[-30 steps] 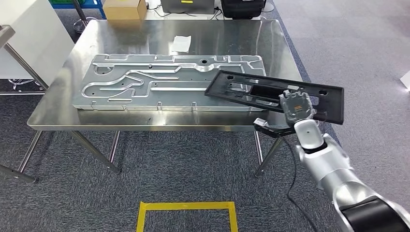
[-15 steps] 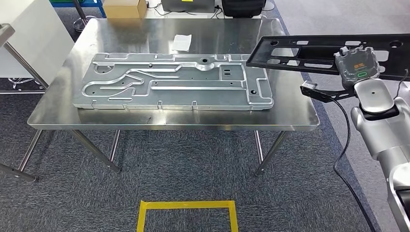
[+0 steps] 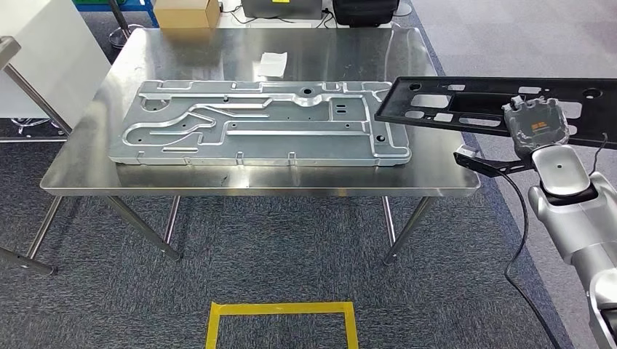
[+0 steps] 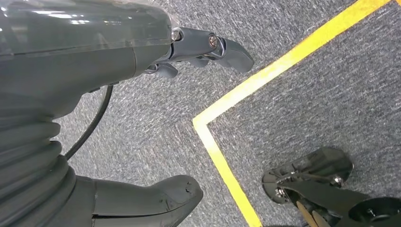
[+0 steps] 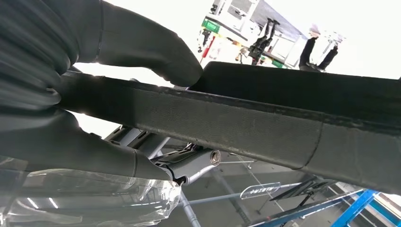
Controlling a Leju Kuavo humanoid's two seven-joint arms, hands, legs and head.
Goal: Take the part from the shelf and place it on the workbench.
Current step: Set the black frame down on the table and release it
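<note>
The part (image 3: 495, 87) is a long flat black frame with several cut-outs. My right hand (image 3: 538, 129) grips it along its near edge and holds it about level in the air, off the workbench's (image 3: 436, 167) right side. Its left end reaches over the table's right edge. In the right wrist view my right hand (image 5: 108, 42) clamps the part's (image 5: 265, 123) dark edge between thumb and fingers. My left hand (image 4: 94, 61) hangs over the carpet, fingers apart, holding nothing.
A large machined aluminium plate (image 3: 255, 123) lies on the steel workbench. A white paper (image 3: 274, 64) lies behind it. A cardboard box (image 3: 188, 13) sits beyond the far edge, a white cabinet (image 3: 44, 51) stands left, and yellow floor tape (image 3: 280, 309) marks the carpet in front.
My right arm swung the part from low and tilted over the table's right front corner up and out to the right, then brought it down a little.
</note>
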